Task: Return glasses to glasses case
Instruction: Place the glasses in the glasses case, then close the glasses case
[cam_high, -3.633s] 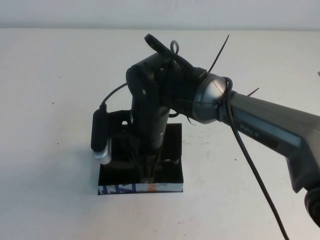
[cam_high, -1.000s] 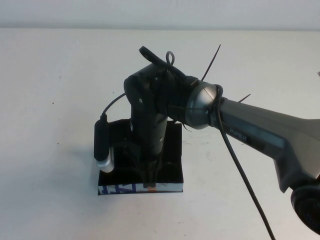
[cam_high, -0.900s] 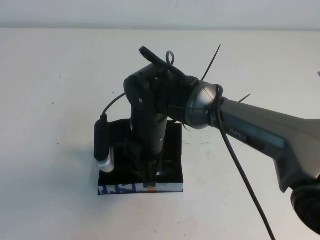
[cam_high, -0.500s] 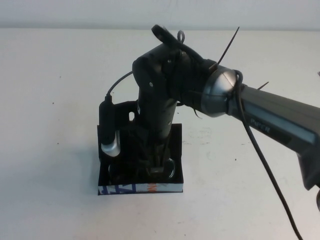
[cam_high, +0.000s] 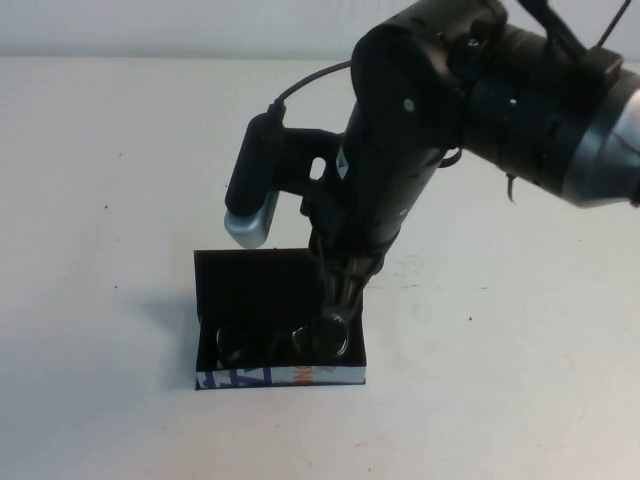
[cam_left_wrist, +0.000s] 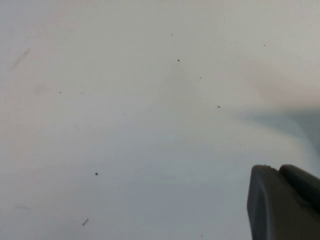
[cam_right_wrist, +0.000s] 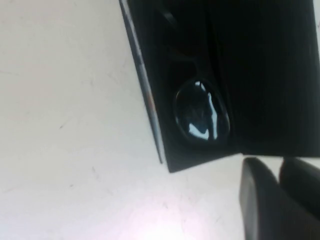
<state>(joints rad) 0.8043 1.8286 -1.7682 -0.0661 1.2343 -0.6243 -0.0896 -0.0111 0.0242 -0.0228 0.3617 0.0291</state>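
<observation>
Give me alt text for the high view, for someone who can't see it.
A pair of glasses lies inside an open black glasses case on a white table, near the case's printed front edge. The right pincer hangs well above the glasses, holding nothing. The left pincer is outside this view.

The glasses case (cam_high: 281, 320) lies open on the white table (cam_high: 110, 300), and bare tabletop surrounds it on its left, its right and its printed front side. Inside, the glasses (cam_high: 285, 340) fill the front half; the half behind them is bare black lining. The right gripper (cam_high: 343, 290) hangs well above the case's right part, fingers nearly together, its bulky arm blocking access from above and behind there. The left gripper (cam_left_wrist: 285, 200) sits over bare table, away from the case.
</observation>
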